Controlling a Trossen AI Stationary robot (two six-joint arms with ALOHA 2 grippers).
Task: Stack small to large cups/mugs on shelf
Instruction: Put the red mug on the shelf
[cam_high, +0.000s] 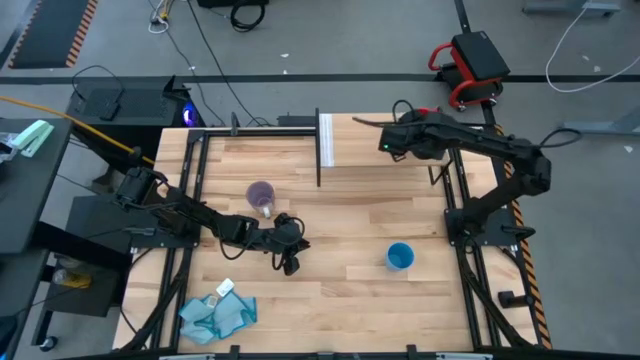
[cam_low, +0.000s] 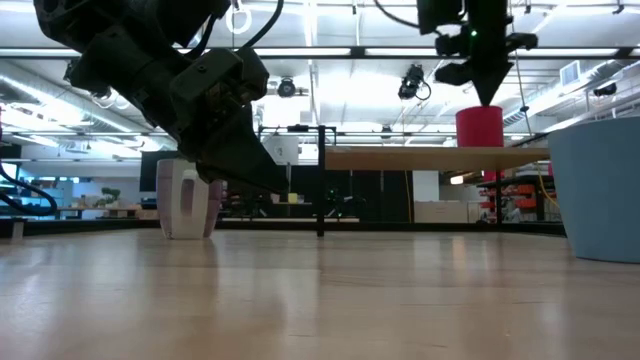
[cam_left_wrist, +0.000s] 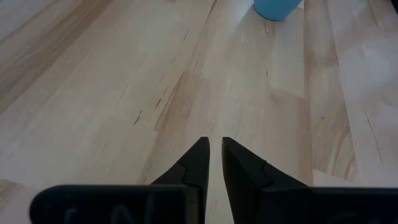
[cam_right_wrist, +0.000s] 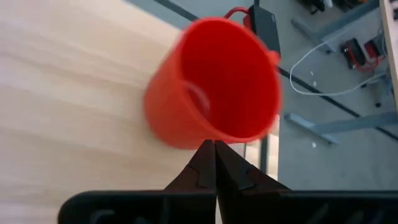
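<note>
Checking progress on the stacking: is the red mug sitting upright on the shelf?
Upright. The red mug stands on the shelf in the low view, and the right wrist view looks into its open mouth.

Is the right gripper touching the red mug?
Cannot tell. In the right wrist view the shut right gripper tips meet the red mug rim in the image, but neither contact nor gap shows plainly.

The table is light wood planks, standing on a grey floor crossed by black and white cables. A red and black device sits on the floor beyond the table's far right corner, and a black box with a small blue light sits off its far left corner. A striped black mat lies at the far left. Seen level, the room has a white ceiling with bright strip lights and shelving in the distance.
</note>
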